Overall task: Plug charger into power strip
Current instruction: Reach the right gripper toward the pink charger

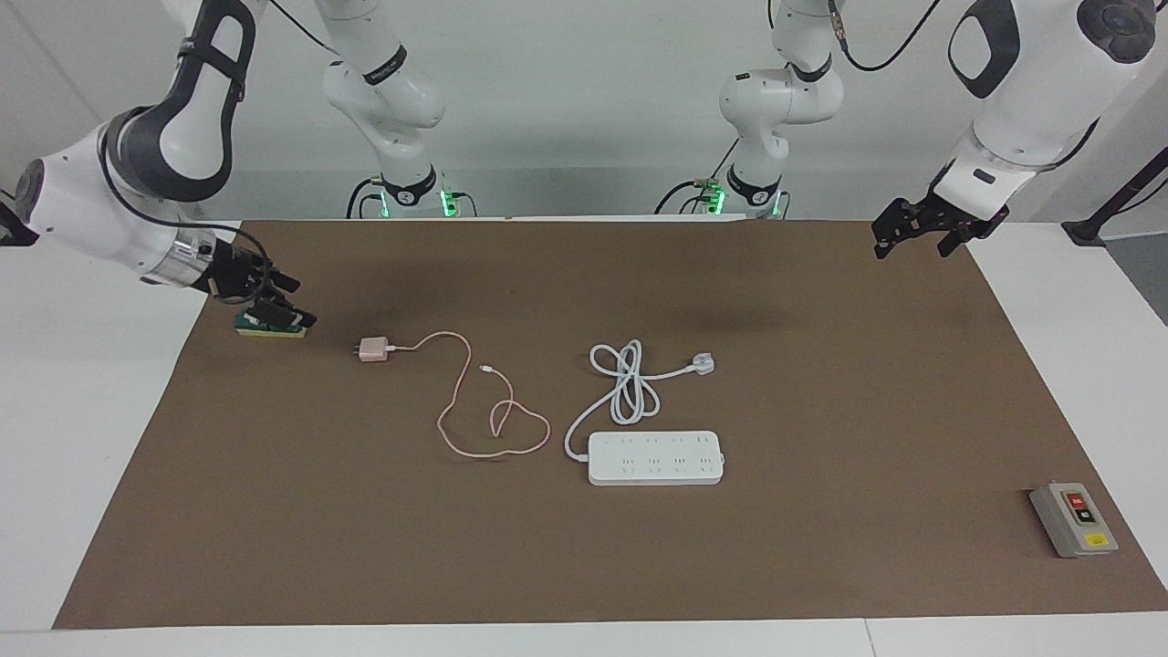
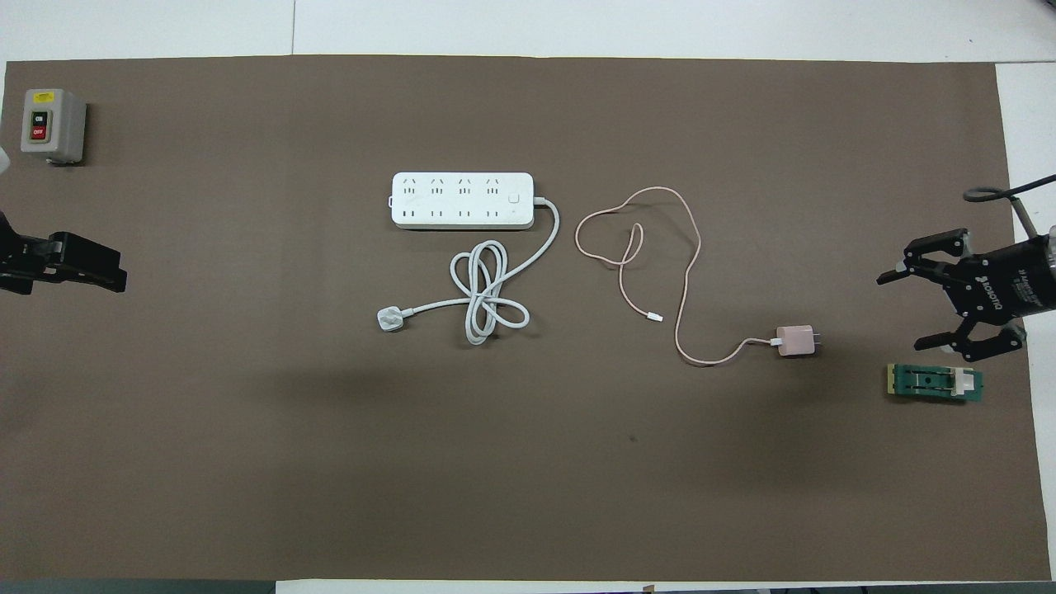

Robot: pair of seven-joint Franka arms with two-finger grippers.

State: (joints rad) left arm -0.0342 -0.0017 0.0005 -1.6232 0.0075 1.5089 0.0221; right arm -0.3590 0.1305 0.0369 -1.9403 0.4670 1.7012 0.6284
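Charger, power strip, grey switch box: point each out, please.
charger [image 2: 795,341]: overhead view, middle of the pink cube.
power strip [image 2: 462,200]: overhead view, top face between the outlet rows.
grey switch box [image 1: 1073,520]: facing view, its top face.

We see both views evenly and brightly lit, seemingly from overhead. Soft, diffuse shadows lie on the brown mat, a broad one toward seven o'clock in the overhead view. Nothing glares; the small things look crisp, edges barely distorted.
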